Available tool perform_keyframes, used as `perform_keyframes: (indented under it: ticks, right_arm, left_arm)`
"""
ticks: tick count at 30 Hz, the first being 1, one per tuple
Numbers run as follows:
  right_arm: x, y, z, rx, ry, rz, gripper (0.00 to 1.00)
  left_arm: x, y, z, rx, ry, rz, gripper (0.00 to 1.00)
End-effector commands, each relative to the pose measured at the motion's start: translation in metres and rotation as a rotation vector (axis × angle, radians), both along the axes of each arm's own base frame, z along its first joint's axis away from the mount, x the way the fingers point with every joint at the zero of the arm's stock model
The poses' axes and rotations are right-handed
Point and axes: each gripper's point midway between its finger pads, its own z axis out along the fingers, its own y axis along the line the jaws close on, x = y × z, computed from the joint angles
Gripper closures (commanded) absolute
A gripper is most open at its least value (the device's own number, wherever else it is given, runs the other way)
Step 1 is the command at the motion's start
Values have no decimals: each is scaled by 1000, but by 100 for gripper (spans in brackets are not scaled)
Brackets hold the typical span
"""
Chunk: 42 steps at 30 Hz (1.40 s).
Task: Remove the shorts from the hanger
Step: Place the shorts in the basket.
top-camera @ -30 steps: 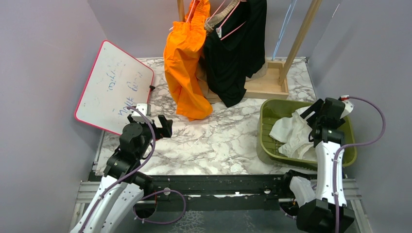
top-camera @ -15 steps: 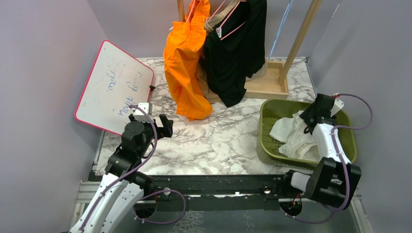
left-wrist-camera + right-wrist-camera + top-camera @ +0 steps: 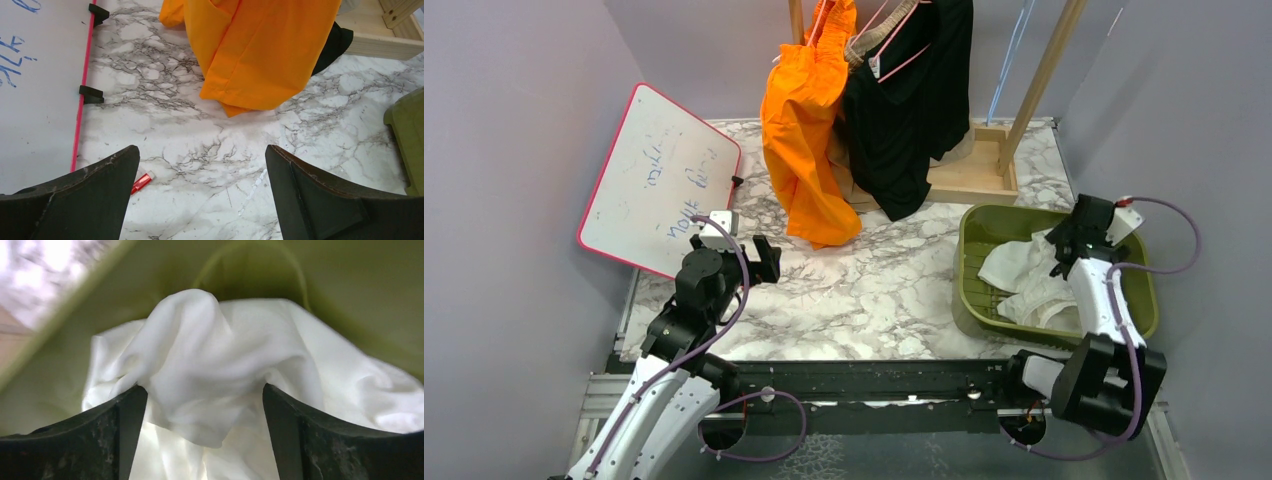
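White shorts (image 3: 215,355) lie bunched in the green bin (image 3: 984,225), a fold rising between the spread jaws of the right gripper (image 3: 205,390) — seemingly unpinched. Orange shorts (image 3: 804,130) and black shorts (image 3: 914,110) hang from the wooden rack (image 3: 984,170); the left gripper (image 3: 202,152) gapes empty.

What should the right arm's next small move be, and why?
Probably lift the right gripper clear of the green bin: its jaws stand open over the white shorts lying inside, and the orange shorts and black shorts hang on the rack.

The orange shorts (image 3: 809,130), black shorts (image 3: 914,110) and white shorts (image 3: 1024,275) are being shown; so are a green tub (image 3: 967,270) and grey-lined white table (image 3: 874,290).
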Motion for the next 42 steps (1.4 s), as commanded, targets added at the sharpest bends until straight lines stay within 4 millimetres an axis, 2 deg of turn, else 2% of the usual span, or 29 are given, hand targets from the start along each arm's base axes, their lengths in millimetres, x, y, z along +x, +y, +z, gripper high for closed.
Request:
perform_keyframes:
  ticks: [1, 4, 7, 12, 14, 17, 19, 23, 27, 30, 32, 34, 38, 40, 42]
  right_arm:
    - [13, 7, 75, -54, -163, 111, 9]
    - [14, 28, 107, -55, -243, 255, 3]
    - [9, 53, 134, -35, -335, 380, 3]
    - [6, 121, 170, 94, -518, 686, 5]
    - [3, 158, 180, 180, -577, 871, 7]
    - [-13, 210, 194, 364, -629, 1137, 10]
    - [-28, 237, 202, 486, -666, 1272, 12]
    - [-41, 256, 217, 519, -716, 1387, 14]
    - [-48, 273, 225, 605, -682, 1502, 14]
    - [-45, 284, 226, 589, -642, 1523, 14]
    - [-40, 298, 220, 594, -597, 1537, 16]
    - [-32, 322, 203, 591, -515, 1548, 17]
    - [-19, 374, 185, 388, -392, 1495, 16]
    - [-12, 392, 180, 274, -358, 1441, 16]
    - [1, 396, 177, 167, -346, 1344, 15]
  left_arm:
    - [1, -1, 12, -11, -36, -10, 1]
    - [1, 2, 14, -10, -45, 5, 1]
    - [0, 4, 16, -11, -57, 18, 1]
    - [-1, 11, 21, -10, -76, 49, 1]
    - [0, 15, 21, -6, -80, 68, 1]
    - [0, 19, 22, -2, -83, 91, 1]
    - [-1, 20, 22, 0, -83, 97, 1]
    - [0, 21, 24, -1, -86, 100, 1]
    - [-1, 18, 24, -8, -83, 84, 1]
    - [-1, 16, 23, -9, -80, 76, 1]
    - [-1, 16, 23, -9, -78, 73, 1]
    - [-1, 14, 24, -12, -77, 67, 1]
    - [-2, 15, 26, -17, -85, 69, 1]
    - [-3, 16, 28, -20, -94, 74, 1]
    - [-4, 18, 29, -22, -101, 83, 1]
